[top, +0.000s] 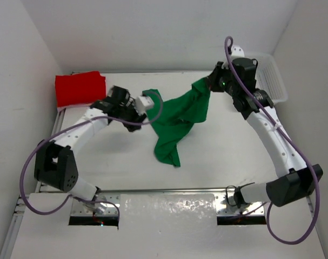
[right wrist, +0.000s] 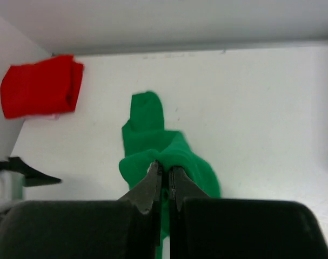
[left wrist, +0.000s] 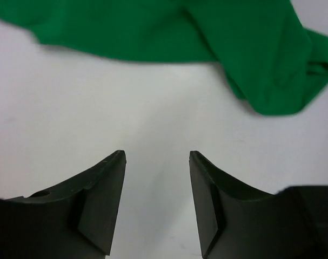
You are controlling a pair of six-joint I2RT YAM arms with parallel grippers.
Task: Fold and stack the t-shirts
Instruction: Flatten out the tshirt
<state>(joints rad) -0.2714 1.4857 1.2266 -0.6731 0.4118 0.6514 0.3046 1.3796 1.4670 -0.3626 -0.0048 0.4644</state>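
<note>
The green shirt (top: pixel 177 116) lies crumpled near the middle of the white table (top: pixel 223 156), one end trailing toward the near edge and its far right corner lifted off the surface. The right gripper (right wrist: pixel 164 167) is clamped on that raised corner, its fingers pressed together with a fold of green cloth pinched between them. The left gripper (left wrist: pixel 157 156) hovers just beside the shirt's left edge, its fingers apart with only bare table showing between them, holding nothing. A folded red shirt (top: pixel 80 89) sits in the far left corner, well apart from the green one. A white basket (top: pixel 272 73) stands in the far right corner, behind the right arm.
</note>
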